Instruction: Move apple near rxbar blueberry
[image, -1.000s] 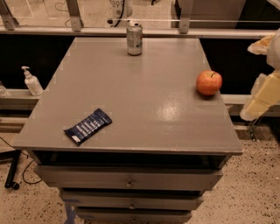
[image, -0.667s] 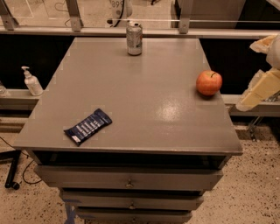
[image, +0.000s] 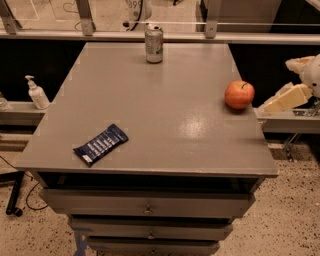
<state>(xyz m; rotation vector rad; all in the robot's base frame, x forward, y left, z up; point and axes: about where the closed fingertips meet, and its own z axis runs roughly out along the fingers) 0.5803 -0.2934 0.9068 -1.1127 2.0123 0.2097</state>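
Note:
The round red-orange apple (image: 239, 94) sits on the grey table (image: 150, 105) near its right edge. The dark blue rxbar blueberry (image: 100, 145) lies flat near the front left corner, far from the apple. My cream-coloured gripper (image: 283, 99) is off the table's right edge, just right of the apple and about level with it. Its tip points left toward the apple and does not touch it. It holds nothing that I can see.
A silver-green drink can (image: 154, 43) stands at the back middle of the table. A white pump bottle (image: 37, 93) stands on a ledge to the left. Drawers (image: 147, 207) sit below the front edge. A rail (image: 160, 35) runs behind.
The gripper has tilted from pointing downward to about halfway level and shifted a little left toward the apple. Apple, bar and can have not moved.

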